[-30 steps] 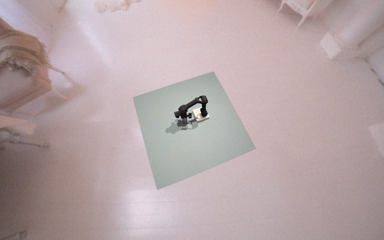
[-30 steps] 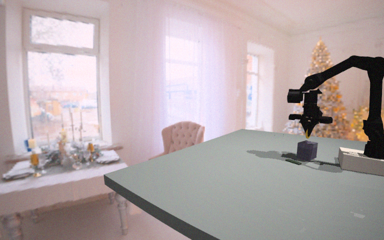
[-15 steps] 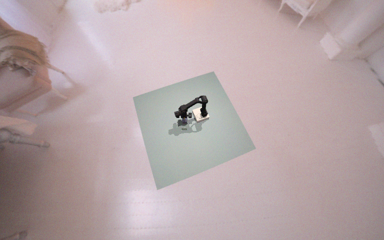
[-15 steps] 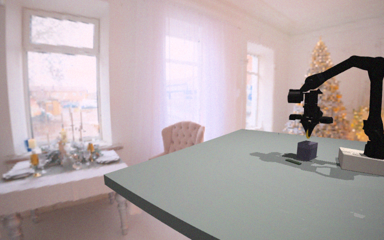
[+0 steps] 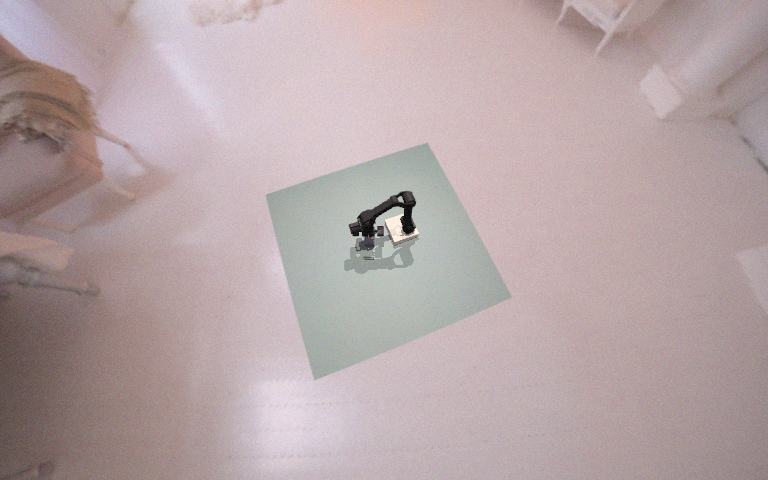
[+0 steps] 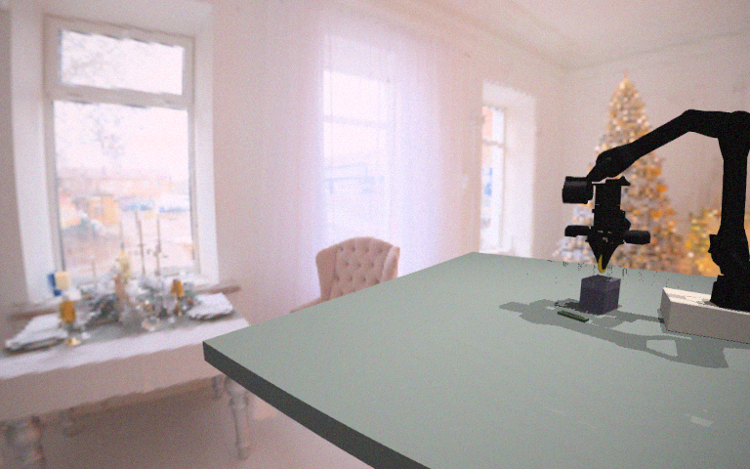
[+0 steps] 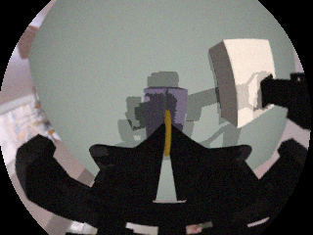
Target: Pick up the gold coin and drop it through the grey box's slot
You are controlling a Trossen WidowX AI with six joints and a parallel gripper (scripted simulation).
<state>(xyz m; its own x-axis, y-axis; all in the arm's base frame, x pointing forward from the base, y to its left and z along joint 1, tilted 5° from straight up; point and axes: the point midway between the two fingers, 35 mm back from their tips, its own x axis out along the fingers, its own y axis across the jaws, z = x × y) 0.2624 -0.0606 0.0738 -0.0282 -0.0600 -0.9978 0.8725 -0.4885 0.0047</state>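
My gripper (image 6: 603,264) (image 7: 165,126) is shut on the gold coin (image 6: 601,267) (image 7: 167,139), which shows edge-on in the wrist view and sticks out past the fingertips. The box (image 6: 599,296) (image 7: 180,102) looks purple-grey and stands on the table just below the coin. The coin's lower edge is close above the lid; I cannot tell whether it touches. The gripper's shadow covers much of the lid, and only a short dark part of the slot shows in the wrist view. The dark-green holder (image 5: 368,258) (image 6: 572,316) lies empty on the table beside the box.
The arm's white base block (image 5: 395,236) (image 6: 702,319) (image 7: 251,73) stands on the green table (image 5: 390,316) (image 6: 387,354), to the right of the box. The arm's shadow falls across the table around the box and holder. The near table edge runs across the exterior view.
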